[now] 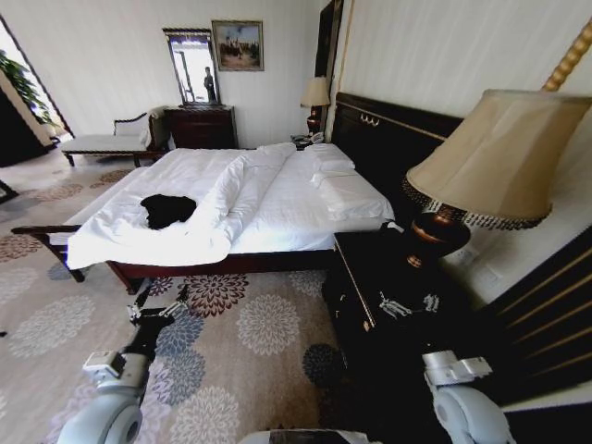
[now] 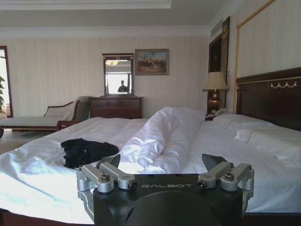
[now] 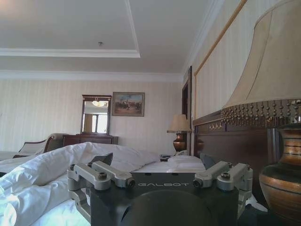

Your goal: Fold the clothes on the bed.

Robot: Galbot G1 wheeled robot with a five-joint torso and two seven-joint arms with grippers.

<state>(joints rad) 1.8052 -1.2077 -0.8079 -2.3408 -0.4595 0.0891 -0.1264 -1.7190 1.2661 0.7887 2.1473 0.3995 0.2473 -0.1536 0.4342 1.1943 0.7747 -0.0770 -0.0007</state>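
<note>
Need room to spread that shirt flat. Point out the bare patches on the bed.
Bare sheet lies between the black T-shirt and the bed's far end, and between the bunched duvet ridge and the pillows. It is crowded along the ridge and at the pillows.

The clothes (image 1: 167,209), a single black garment, lie crumpled in a loose heap on the bed (image 1: 277,208), toward its foot end and beside the bunched white duvet. The bed is wide and white-sheeted, with pillows against a tall dark headboard.
</note>
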